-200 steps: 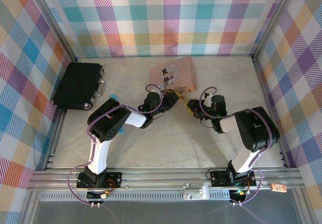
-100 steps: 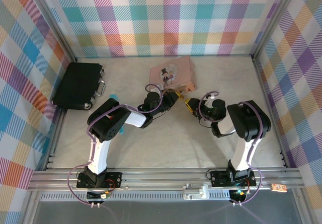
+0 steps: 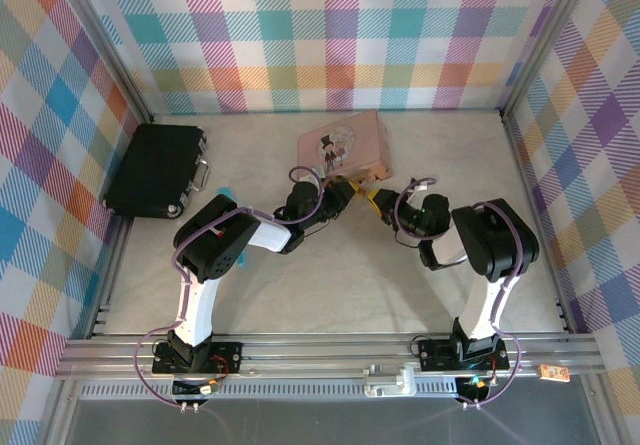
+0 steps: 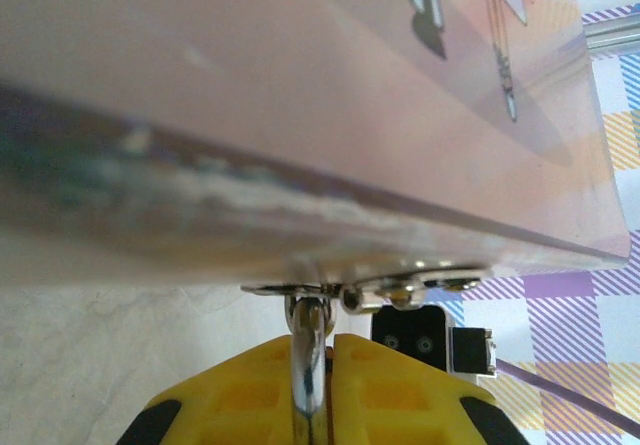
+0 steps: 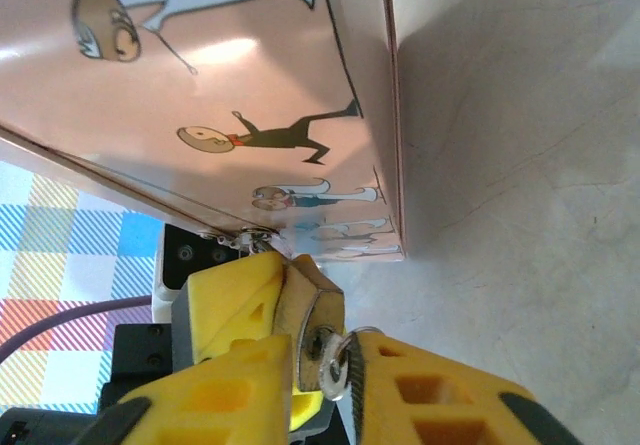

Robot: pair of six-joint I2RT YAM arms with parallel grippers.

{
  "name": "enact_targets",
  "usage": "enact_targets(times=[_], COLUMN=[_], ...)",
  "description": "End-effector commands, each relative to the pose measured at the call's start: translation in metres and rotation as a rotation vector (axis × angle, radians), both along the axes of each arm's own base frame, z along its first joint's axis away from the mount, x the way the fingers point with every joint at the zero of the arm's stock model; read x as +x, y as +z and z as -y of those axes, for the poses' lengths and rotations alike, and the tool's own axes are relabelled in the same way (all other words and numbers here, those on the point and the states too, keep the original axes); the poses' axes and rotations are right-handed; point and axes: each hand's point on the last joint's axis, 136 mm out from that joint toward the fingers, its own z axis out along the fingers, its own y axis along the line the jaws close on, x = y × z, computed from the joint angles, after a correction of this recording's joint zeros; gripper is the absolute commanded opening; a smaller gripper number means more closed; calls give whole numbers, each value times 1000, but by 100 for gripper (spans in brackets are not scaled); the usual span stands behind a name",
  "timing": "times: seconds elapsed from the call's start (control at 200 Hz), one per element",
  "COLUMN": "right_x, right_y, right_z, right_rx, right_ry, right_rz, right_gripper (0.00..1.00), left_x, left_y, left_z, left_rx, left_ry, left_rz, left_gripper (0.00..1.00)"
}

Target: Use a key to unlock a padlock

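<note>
The small brass padlock (image 5: pixel 312 305) hangs by its silvery shackle (image 4: pixel 309 350) from the hasp (image 4: pixel 300 288) on the pink illustrated box (image 3: pixel 343 143). My left gripper (image 4: pixel 322 385) is shut on the shackle just under the hasp, and its yellow finger (image 5: pixel 228 290) lies against the lock body. In the top view the left gripper (image 3: pixel 346 192) reaches in from the left. My right gripper (image 5: pixel 325 380) is closing on the silvery key (image 5: pixel 338 367), whose head with its ring sits at the keyhole on the padlock's underside. From above, the right gripper (image 3: pixel 377 202) meets the left one below the box's near corner.
A black case (image 3: pixel 155 170) lies at the far left by the wall, with a small teal object (image 3: pixel 222 190) beside it. Checked walls enclose the table (image 3: pixel 330 285) on three sides. Both forearms lie low across the middle.
The right arm folded its elbow inward and the right gripper moved up, open, to the key at the padlock. The left gripper held still.
</note>
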Motion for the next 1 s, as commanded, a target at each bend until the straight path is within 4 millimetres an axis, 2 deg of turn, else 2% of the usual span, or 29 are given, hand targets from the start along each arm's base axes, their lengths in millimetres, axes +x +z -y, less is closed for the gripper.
enact_targets(times=[0.0, 0.205, 0.305, 0.34, 0.515, 0.645, 0.805, 0.92, 0.995], right_x=[5, 6, 6, 6, 7, 3, 0, -3, -4], right_y=[16, 11, 8, 7, -20, -31, -40, -41, -33], right_z=[-11, -21, -18, -17, -11, -6, 0, -2, 0], right_rx=[39, 54, 54, 55, 81, 71, 88, 130, 145], right_ry=[41, 73, 54, 47, 0, -34, -66, -67, -78], right_rz=[57, 30, 20, 13, -105, -138, -195, -245, -240], right_gripper=[19, 19, 1, 0, 0, 0, 0, 0, 0], left_x=[-6, -4, -2, -2, 1, 2, 3, 4, 5], left_y=[6, 7, 6, 4, -18, -35, -44, -48, -51], left_z=[10, 10, 11, 12, 14, 9, 13, 17, 19], left_rx=[-39, -36, -35, -27, 97, 156, 190, 191, 181], left_ry=[-30, -26, -20, -19, -2, 34, 41, 42, 46], left_rz=[-31, -31, -34, -38, -73, -112, -142, -156, -166], left_gripper=[0, 0, 0, 0, 0, 0, 8, 21, 27])
